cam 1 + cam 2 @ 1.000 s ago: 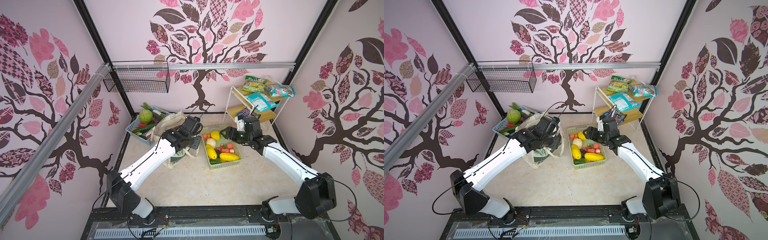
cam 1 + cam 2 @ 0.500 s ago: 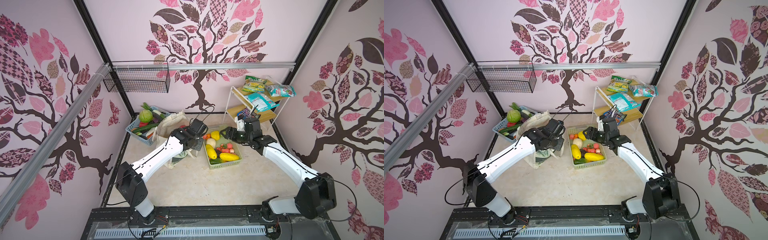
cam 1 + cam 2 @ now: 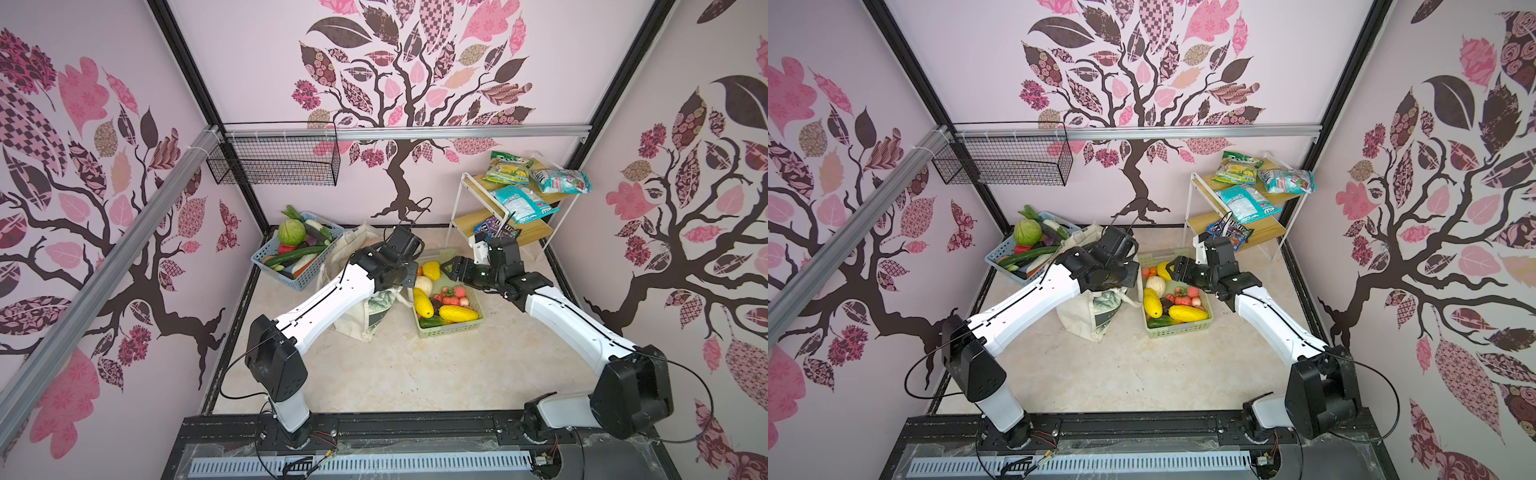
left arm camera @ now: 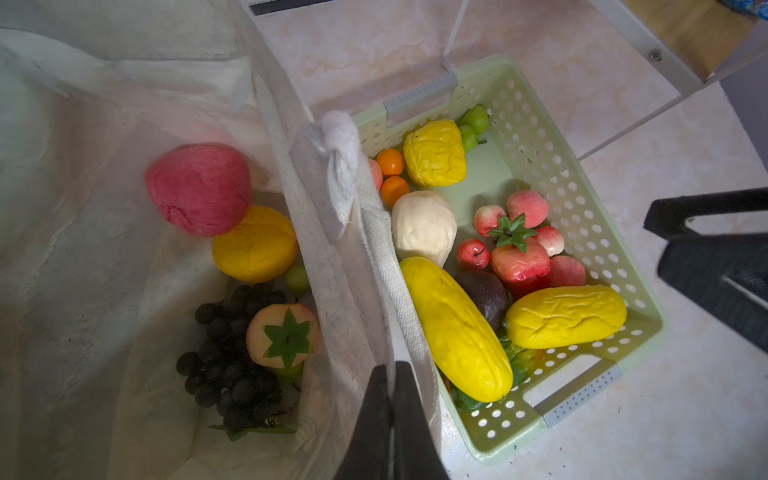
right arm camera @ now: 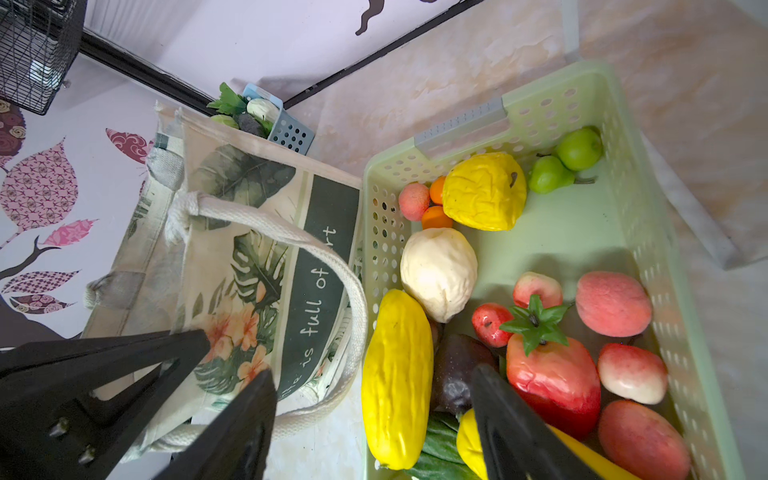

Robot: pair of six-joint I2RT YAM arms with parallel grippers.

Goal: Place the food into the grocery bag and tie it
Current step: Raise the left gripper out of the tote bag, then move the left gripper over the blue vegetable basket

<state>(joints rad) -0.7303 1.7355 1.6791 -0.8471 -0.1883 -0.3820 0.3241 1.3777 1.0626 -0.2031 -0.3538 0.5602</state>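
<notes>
While the left claw (image 4: 390, 372) stands clamped on the rim of the grocery bag (image 4: 104, 270), the right claw (image 5: 372, 372), jaws apart, hangs above the pale-green basket (image 5: 582, 237); bag upright on the table (image 3: 395, 374), just beside that basket; contents: pink fruit (image 4: 197, 189), orange fruit (image 4: 253, 245), dark grape bunch (image 4: 224, 365); further food (image 4: 455, 332) lies in the basket.

Pale pink walls (image 3: 257, 62) with tree murals (image 3: 399, 183), beige marbled floor (image 3: 415, 374), black wire basket (image 3: 274, 164), white-framed wooden shelf (image 3: 536, 232)
</notes>
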